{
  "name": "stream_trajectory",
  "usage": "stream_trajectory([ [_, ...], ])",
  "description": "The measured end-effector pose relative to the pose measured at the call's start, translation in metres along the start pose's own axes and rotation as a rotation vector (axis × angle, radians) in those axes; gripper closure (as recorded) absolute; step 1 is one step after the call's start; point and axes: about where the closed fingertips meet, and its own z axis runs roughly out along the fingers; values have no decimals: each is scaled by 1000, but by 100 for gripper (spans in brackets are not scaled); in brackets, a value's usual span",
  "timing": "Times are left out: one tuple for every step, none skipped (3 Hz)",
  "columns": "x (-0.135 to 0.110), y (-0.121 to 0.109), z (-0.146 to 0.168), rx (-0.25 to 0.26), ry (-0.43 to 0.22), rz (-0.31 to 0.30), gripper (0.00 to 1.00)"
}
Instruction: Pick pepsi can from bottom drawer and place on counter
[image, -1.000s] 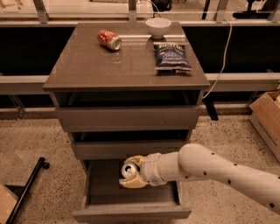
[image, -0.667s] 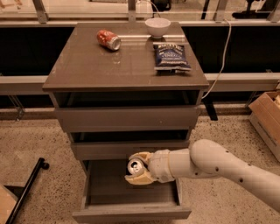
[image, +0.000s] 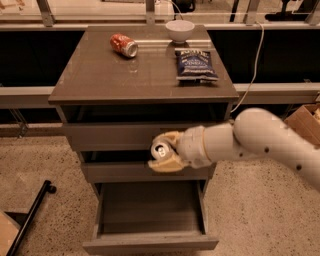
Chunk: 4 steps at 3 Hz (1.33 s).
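Observation:
My gripper (image: 164, 152) is shut on the pepsi can (image: 161, 149), whose silver top with pull tab faces the camera. It holds the can in the air in front of the two upper drawers, above the open bottom drawer (image: 150, 242). The drawer's inside shows nothing in it. The counter (image: 125, 75) lies above and behind the gripper. My white arm reaches in from the right.
On the counter lie a red-orange dented can (image: 123, 44), a white bowl (image: 180, 30) at the back and a dark blue chip bag (image: 195, 64). A cardboard box (image: 305, 122) stands at the right. A black pole (image: 30, 217) lies on the floor at the left.
My gripper has risen with the pepsi can out of the bottom drawer to the height of the middle drawers. The drawer is now without the can.

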Motion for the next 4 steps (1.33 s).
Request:
stream_trajectory([
  [-53,-27,-24,62,45,-54,100],
  [-125,-56,-44,146,149,-139,100],
  [-199,-88,-52,218,197,-239,100],
  [-224,-93,-43,222,188,-279,100],
])
